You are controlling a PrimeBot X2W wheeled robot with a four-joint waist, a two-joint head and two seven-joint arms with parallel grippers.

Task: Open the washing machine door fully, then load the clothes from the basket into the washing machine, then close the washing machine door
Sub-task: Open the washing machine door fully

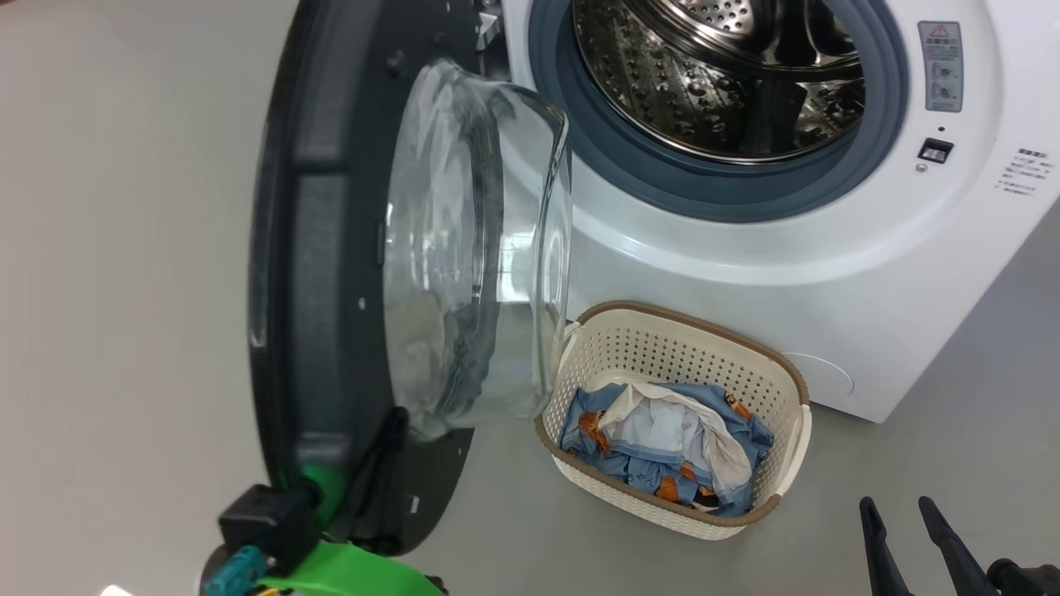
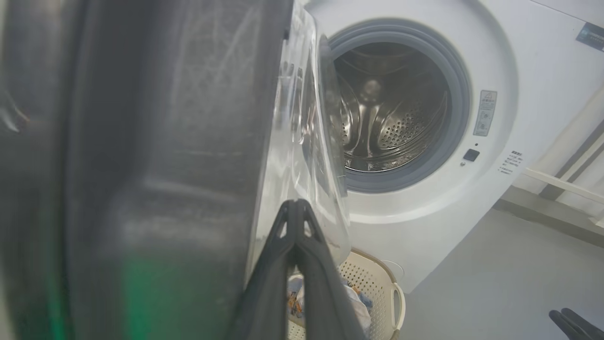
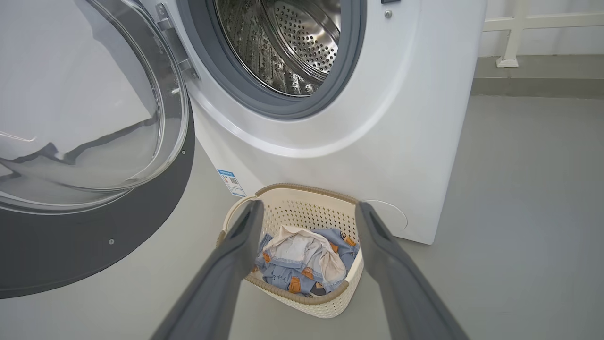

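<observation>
A plain grey floor [image 1: 124, 248] runs under everything, and a pale wall with a white rail [image 3: 519, 23] closes the upper right of the right wrist view.

The left hand [image 2: 296, 208] rises from the bottom centre of its wrist view with its two dark fingers pressed together and nothing between them. Its tips lie by the lower edge of the clear glass bowl [image 1: 472, 248], close against the inner face of the washing machine door [image 1: 323, 248]. Whether they touch it I cannot tell. A green fitting [image 1: 348, 571] on that arm shows at the lower left of the head view. The door stands swung out, filling the left half of the head view almost edge-on, its black rim towards the camera.

To its right, the washing machine [image 1: 745, 273] fills the upper right of the head view, with its steel drum [image 1: 720, 83] bare inside the grey-blue seal [image 1: 704, 190]. A blue label [image 3: 231, 182] sits low on its front corner.

The right hand [image 3: 309, 210] hangs with its fingers spread wide and holds nothing. In its wrist view they frame the basket [image 1: 778, 364], which stands on the floor just in front of the machine, beside the door's bowl. The clothes [image 1: 662, 447] lie bunched inside it, with blue printed fabric around a white and cream piece.
</observation>
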